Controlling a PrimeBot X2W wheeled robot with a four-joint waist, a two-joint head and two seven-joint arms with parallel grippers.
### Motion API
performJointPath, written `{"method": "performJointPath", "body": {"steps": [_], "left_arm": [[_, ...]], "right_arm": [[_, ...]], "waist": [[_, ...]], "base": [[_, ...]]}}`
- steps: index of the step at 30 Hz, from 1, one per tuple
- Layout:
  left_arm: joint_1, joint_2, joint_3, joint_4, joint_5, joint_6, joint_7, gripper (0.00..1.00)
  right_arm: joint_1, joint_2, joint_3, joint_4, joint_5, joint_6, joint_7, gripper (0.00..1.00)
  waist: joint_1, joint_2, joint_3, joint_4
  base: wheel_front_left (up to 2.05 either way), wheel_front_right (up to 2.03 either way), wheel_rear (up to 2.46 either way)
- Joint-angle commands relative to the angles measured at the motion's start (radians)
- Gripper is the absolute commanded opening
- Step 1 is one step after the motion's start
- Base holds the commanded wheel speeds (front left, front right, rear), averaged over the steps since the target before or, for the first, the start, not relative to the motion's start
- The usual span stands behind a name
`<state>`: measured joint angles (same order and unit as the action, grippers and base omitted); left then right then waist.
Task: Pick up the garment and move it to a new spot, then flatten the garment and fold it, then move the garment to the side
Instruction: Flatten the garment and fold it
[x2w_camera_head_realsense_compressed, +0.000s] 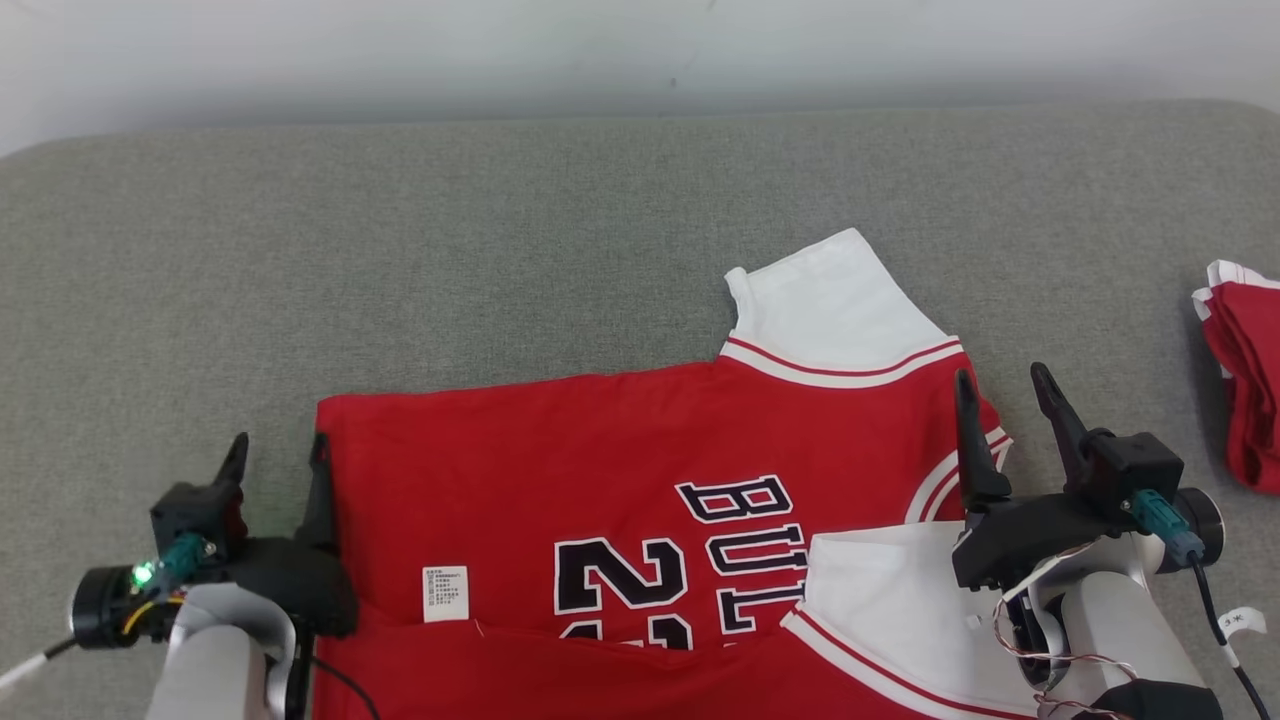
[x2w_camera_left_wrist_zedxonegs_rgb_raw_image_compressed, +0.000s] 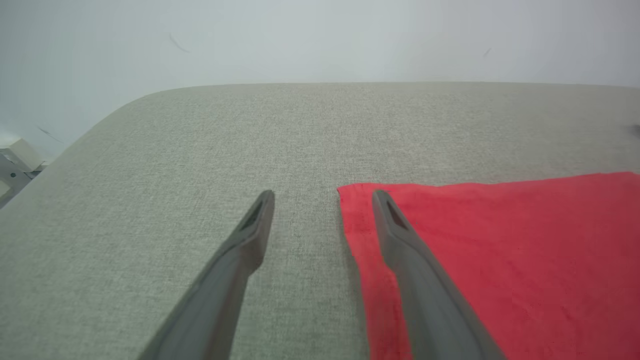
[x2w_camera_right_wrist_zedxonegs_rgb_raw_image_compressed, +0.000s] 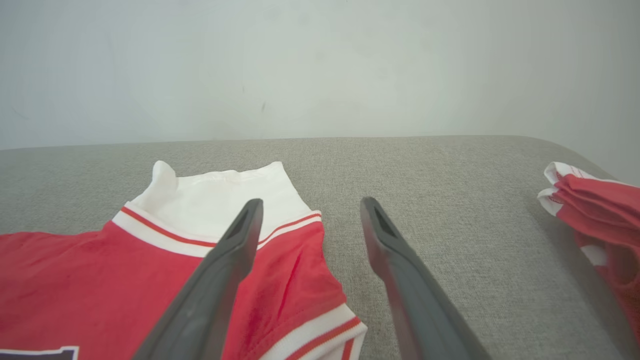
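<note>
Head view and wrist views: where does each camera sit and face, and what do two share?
Head view: robot's head, facing down at the red lettered jersey on grey fabric surface; left claw and right claw show, open.
Left wrist view: left wrist, along the left claw, toward the jersey's red corner.
Right wrist view: right wrist, along the right claw, toward the jersey's white sleeve.
Shared: head and right wrist views show folded red garments.

A bare indoor workspace, more like a robotics lab or test room than a home. A wide table (x2w_camera_head_realsense_compressed: 600, 200) with rounded corners, covered in grey woven fabric, stands against a plain white wall (x2w_camera_head_realsense_compressed: 400, 50) at twelve o'clock. A red and white jersey (x2w_camera_head_realsense_compressed: 500, 470) lies at six o'clock, and a pile of similar red garments (x2w_camera_head_realsense_compressed: 1245, 380) sits at three o'clock.
</note>
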<state>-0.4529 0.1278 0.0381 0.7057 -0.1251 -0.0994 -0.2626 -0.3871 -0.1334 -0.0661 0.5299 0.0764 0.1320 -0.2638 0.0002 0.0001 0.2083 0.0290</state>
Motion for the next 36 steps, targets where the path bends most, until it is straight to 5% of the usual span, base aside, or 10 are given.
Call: {"method": "performJointPath", "body": {"steps": [1,16,20,22,24,36], "left_arm": [[-0.022,0.009,-0.004,0.013,-0.007,-0.005,-0.003,1.0],[-0.206,0.03,-0.07,0.261,-0.024,-0.022,0.05,1.0],[-0.222,0.032,-0.086,0.301,-0.014,-0.022,0.047,0.7],[-0.232,0.033,-0.093,0.309,-0.007,-0.023,0.042,0.26],[-0.237,0.033,-0.1,0.319,-0.005,-0.023,0.036,0.0],[-0.275,0.015,-0.129,0.285,0.002,-0.006,0.0,0.0]], "right_arm": [[-0.005,0.001,0.003,-0.002,0.005,-0.003,0.0,1.0],[-0.006,0.001,0.013,-0.018,0.008,-0.003,0.0,1.0],[-0.023,-0.005,0.009,-0.021,0.015,-0.003,0.0,1.0],[-0.036,-0.017,0.021,-0.024,0.01,-0.003,0.0,1.0],[-0.06,-0.034,0.033,-0.021,0.011,-0.003,0.0,1.0],[-0.311,-0.14,0.184,0.131,0.032,-0.003,0.047,1.0]], "waist": [[-0.0002,-0.0001,0.006,-0.006],[-0.0002,-0.0001,0.042,-0.036],[-0.0002,-0.0001,0.052,-0.04],[-0.0002,-0.0001,0.06,-0.037],[-0.0002,-0.0001,0.066,-0.033],[-0.0002,-0.0001,0.118,0.015]], "base": [[0.0,0.0,0.0],[0.0,0.0,0.0],[0.0,0.0,0.0],[0.0,0.0,0.0],[0.0,0.0,0.0],[0.0,0.0,0.0]]}}
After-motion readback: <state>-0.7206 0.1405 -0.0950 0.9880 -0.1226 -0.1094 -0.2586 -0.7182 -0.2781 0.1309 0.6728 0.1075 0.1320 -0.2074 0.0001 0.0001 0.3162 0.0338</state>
